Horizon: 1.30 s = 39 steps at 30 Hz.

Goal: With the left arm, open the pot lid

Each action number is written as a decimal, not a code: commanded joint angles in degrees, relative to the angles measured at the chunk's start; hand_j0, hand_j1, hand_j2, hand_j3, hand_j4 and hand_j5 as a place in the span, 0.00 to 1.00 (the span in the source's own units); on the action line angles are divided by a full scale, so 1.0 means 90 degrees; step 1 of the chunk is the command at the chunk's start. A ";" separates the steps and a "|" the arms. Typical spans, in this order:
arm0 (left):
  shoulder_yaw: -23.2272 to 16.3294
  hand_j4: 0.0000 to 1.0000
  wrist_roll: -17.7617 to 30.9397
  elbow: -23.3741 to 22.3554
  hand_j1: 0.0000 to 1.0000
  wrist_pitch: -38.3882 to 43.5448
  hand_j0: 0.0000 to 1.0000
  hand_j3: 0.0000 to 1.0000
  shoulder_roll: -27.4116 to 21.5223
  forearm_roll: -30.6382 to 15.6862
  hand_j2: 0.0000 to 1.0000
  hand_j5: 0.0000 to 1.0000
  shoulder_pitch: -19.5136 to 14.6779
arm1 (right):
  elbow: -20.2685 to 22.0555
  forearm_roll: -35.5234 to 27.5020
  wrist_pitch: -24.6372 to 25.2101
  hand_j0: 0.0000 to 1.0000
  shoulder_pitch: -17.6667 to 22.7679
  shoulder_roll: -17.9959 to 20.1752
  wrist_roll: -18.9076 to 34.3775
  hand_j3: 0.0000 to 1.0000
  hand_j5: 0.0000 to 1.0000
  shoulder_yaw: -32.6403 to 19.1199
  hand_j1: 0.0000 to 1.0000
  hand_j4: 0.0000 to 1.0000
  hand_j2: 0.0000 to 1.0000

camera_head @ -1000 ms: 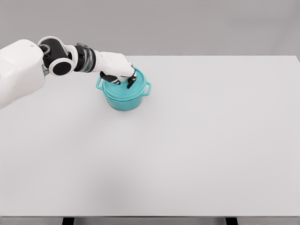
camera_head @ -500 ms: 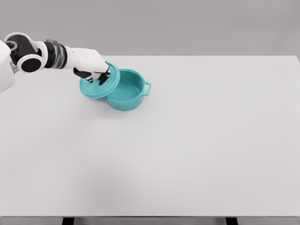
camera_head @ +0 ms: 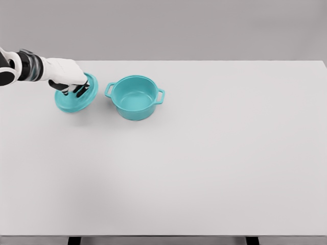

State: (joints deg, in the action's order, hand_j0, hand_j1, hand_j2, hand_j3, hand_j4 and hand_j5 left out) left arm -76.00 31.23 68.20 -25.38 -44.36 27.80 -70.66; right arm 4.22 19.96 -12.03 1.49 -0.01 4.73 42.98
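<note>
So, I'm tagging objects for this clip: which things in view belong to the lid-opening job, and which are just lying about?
In the job:
teal pot, open
teal lid, held left of the pot
left hand, gripping the lid

Lying about:
nothing; only the white table

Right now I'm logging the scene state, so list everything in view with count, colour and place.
pot: one, teal, uncovered, upper left part of the table, right of the lid
lid: one, teal, tilted, clear of the pot, held near the table's left edge
table: one, white, fills most of the view
left hand: one, white with dark fingers, gripping the lid from above; its arm enters from the left edge
right arm: not in view
</note>
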 commanded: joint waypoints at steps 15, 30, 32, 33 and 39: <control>0.0017 1.00 0.0026 -0.0038 1.00 -0.0021 1.00 1.00 -0.0042 0.0017 1.00 1.00 0.0059 | 0.0000 -0.0001 -0.0001 1.00 0.0000 0.0001 0.0001 1.00 1.00 0.0000 1.00 1.00 1.00; 0.0280 1.00 -0.0012 0.0196 1.00 -0.0812 1.00 1.00 -0.1008 -0.1193 1.00 1.00 -0.0039 | 0.0001 -0.0001 -0.0001 1.00 0.0000 0.0001 0.0001 1.00 1.00 0.0000 1.00 1.00 1.00; 0.0290 1.00 -0.0022 0.0167 1.00 -0.0871 1.00 1.00 -0.1507 -0.1438 1.00 1.00 -0.0020 | 0.0000 -0.0001 -0.0001 1.00 0.0000 0.0001 0.0001 1.00 1.00 0.0000 1.00 1.00 1.00; 0.0300 1.00 -0.0022 0.0157 1.00 -0.0871 1.00 1.00 -0.1634 -0.1516 1.00 1.00 -0.0010 | 0.0000 -0.0001 -0.0001 1.00 0.0000 0.0001 0.0001 1.00 1.00 0.0000 1.00 1.00 1.00; 0.0320 1.00 -0.0022 0.0030 1.00 -0.0949 1.00 1.00 -0.1663 -0.1516 1.00 1.00 0.0029 | 0.0000 -0.0001 -0.0001 1.00 0.0000 0.0001 0.0001 1.00 1.00 0.0000 1.00 1.00 1.00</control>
